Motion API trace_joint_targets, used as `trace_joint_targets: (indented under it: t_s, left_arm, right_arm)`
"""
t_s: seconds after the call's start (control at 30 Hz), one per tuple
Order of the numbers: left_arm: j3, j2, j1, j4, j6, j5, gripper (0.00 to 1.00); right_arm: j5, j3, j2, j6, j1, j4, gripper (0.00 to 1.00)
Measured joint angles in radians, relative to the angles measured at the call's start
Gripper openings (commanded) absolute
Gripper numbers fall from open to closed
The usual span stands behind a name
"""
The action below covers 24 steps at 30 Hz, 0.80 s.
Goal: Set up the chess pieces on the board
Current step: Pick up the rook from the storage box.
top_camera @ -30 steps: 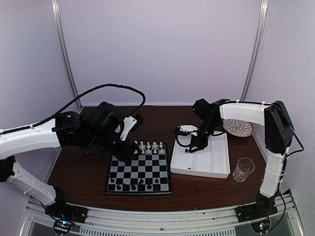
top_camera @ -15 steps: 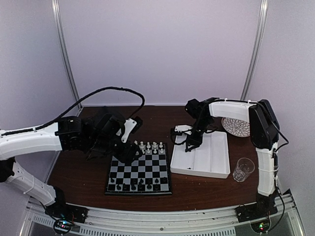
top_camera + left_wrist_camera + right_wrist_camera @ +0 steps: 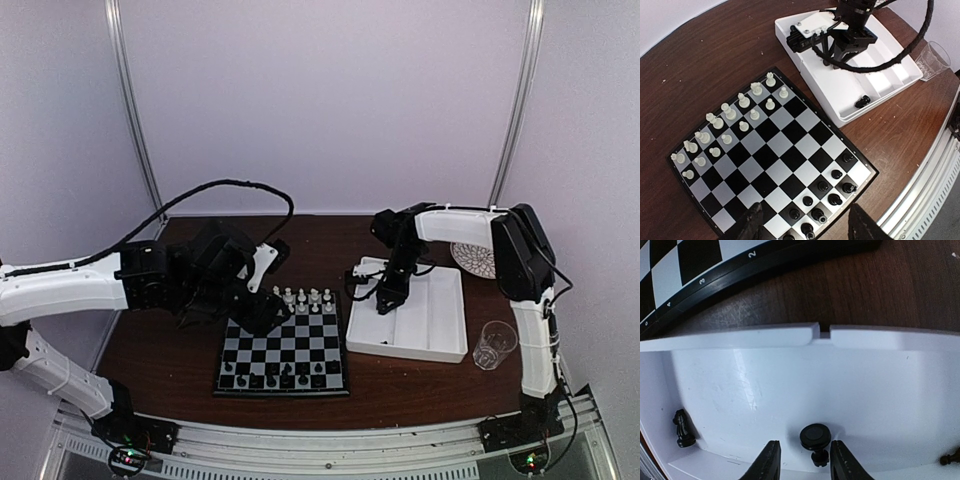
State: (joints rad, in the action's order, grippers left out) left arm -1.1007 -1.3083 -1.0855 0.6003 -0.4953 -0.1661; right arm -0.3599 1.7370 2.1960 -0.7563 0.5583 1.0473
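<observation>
black piece (image 3: pixel 815 436): round-headed, probably a pawn. It sits on the floor of the white tray (image 3: pixel 880 390) near the wall, between my right fingers and closer to the right-hand one.
right gripper (image 3: pixel 802 461): jaws parted either side of that piece, not touching it and holding nothing.
grip plan: centre on the head first and go lower so the pads take the stem. Close slowly, because a piece this small will skid on smooth plastic.
other strays: a black knight (image 3: pixel 682 427) is in the tray's left corner, and another black piece is at the right edge.
board (image 3: pixel 767 150): lies just beside the tray. The white pieces (image 3: pixel 730 125) appear to fill their two rows, and the black pieces (image 3: pixel 825 200) on the side nearest me have gaps.
left gripper (image 3: pixel 807 225): hovers above the black side, open and empty.
</observation>
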Motion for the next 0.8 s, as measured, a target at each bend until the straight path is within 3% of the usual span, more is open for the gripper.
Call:
trace_joint_targets:
  t_s: [0.8]
  left_arm:
    - [0.035, 0.008, 0.000, -0.017, -0.028, 0.012, 0.58]
  right_arm:
    - [0.046, 0.057, 0.045, 0.055, 0.018, -0.003, 0.27]
